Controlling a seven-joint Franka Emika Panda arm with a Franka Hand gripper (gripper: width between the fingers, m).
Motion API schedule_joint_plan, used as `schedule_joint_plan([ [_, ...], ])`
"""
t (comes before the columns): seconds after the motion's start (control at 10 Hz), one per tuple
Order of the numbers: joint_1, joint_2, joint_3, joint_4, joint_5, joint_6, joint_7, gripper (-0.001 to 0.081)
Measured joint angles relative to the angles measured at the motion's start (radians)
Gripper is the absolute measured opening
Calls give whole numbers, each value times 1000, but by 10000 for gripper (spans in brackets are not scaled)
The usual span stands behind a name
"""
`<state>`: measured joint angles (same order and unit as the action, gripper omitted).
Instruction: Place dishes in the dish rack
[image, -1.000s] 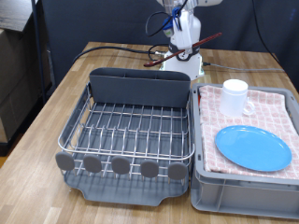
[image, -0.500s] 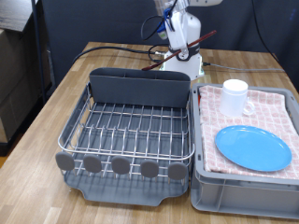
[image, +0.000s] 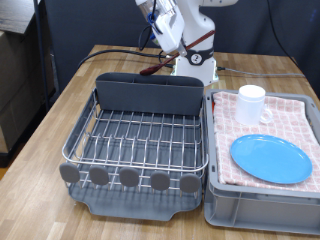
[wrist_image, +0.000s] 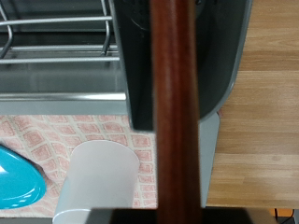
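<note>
Progress entry, dish loading: nothing yet rests in the large silver wire dish rack (image: 140, 138), whose wire floor shows bare in the exterior view; its dark grey tall-walled caddy (image: 150, 93) at the back appears unfilled, though the inside is not fully visible.

Item one: slim dark reddish-brown wooden spoon (image: 185, 55). Location, upper centre of the exterior frame, raised above the table and slanting behind the caddy. In the wrist view its handle (wrist_image: 176, 112) runs straight down the middle of the picture, crossing over the caddy wall. Judged to be in transit, not deposited.

Item two: white handled mug (image: 251, 104). Location, right of the exterior frame, upside down on the pink-checked cloth (image: 290, 115) that covers the grey plastic crate (image: 260, 210). Not moved to the rack.

Item three: round flat light-blue plate (image: 271, 158). Location, lower right of the exterior frame, lying flat on the same cloth, just below the mug. Not moved to the rack.

Gripper (image: 172, 33): upper centre of the exterior frame, above the far end of the rack. The spoon sits in it, and the fingers are clamped on its handle.

Tally, as judged: none of three dishes racked; one lifted; two untouched on the crate.
</note>
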<state>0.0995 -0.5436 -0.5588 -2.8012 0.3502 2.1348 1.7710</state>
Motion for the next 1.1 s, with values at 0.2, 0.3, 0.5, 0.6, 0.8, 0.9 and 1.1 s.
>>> schedule_joint_plan([
  [0.2, 13, 37, -73, 10, 16, -18, -101, 84],
  [0.3, 22, 54, -92, 15, 22, -18, -132, 84],
  [0.5, 40, 69, -115, 24, 37, -37, -176, 84],
  [0.6, 52, 75, -135, 27, 56, -46, -206, 84],
  [0.8, 80, 101, -188, 33, 101, -66, -275, 83],
  [0.9, 91, 121, -211, 38, 119, -74, -297, 83],
  [1.1, 101, 166, -233, 46, 123, -51, -328, 82],
])
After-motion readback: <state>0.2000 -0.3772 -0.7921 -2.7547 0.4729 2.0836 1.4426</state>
